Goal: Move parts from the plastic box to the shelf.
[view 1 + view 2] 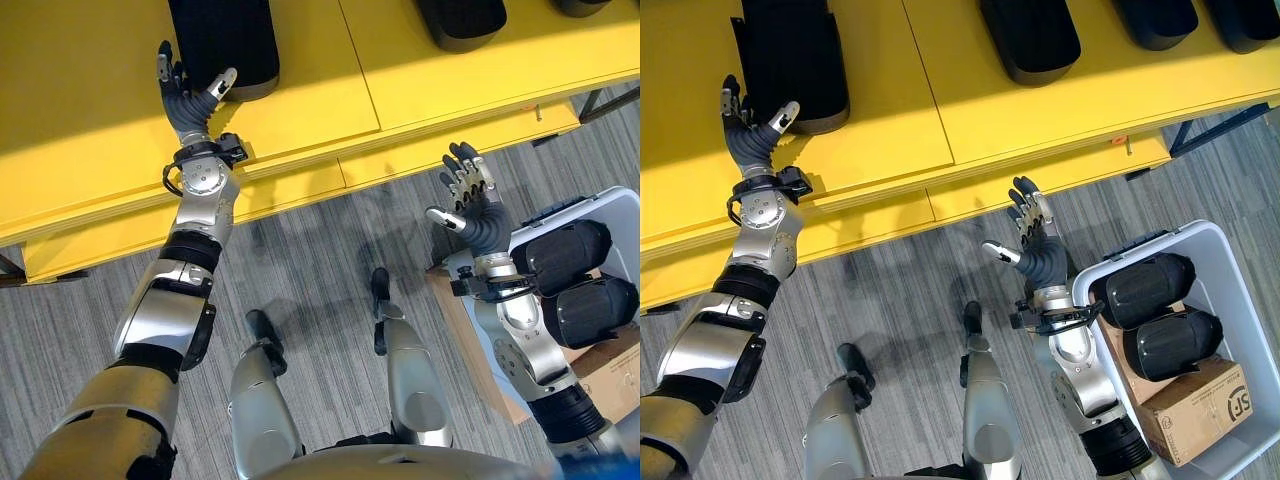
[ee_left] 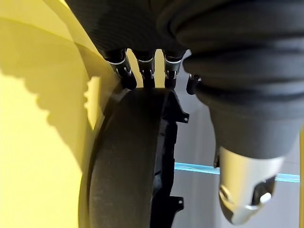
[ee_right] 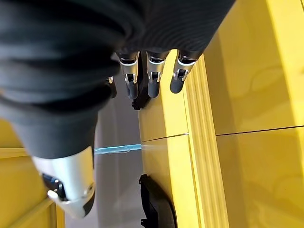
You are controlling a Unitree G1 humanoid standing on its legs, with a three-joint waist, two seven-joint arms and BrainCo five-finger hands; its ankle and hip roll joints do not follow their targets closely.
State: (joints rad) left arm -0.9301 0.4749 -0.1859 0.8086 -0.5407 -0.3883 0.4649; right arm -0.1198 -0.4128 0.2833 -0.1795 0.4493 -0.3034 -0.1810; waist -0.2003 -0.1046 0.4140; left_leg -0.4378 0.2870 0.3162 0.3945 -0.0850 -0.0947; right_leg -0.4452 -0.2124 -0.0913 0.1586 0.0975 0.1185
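1. My left hand [image 1: 752, 135] reaches over the yellow shelf [image 1: 890, 120], its fingers straight and spread, thumb held apart.
2. A black part [image 1: 790, 55] lies on the shelf just beyond that hand; in my left wrist view its rounded end [image 2: 130, 161] sits right at my fingertips [image 2: 128, 80]. I cannot tell whether they touch it. The fingers are not curled round it.
3. 3 more black parts rest in a row near the shelf's front edge, toward my right: the nearest [image 1: 1032, 38] is well apart from the first, then another [image 1: 1155, 20], then one farthest to the right.
4. My right hand [image 1: 1032, 245] hangs over the grey floor [image 1: 910, 300] just in front of the shelf's front edge, fingers straight and relaxed, holding nothing.
5. The plastic box [image 1: 1240, 290] stands on the floor beside my right forearm. Inside it, 2 black parts lie next to each other: one [image 1: 1145, 288] nearer the shelf, the other [image 1: 1175, 345] nearer me.
6. A cardboard carton [image 1: 1200, 410] lies in the box beneath those 2 parts.
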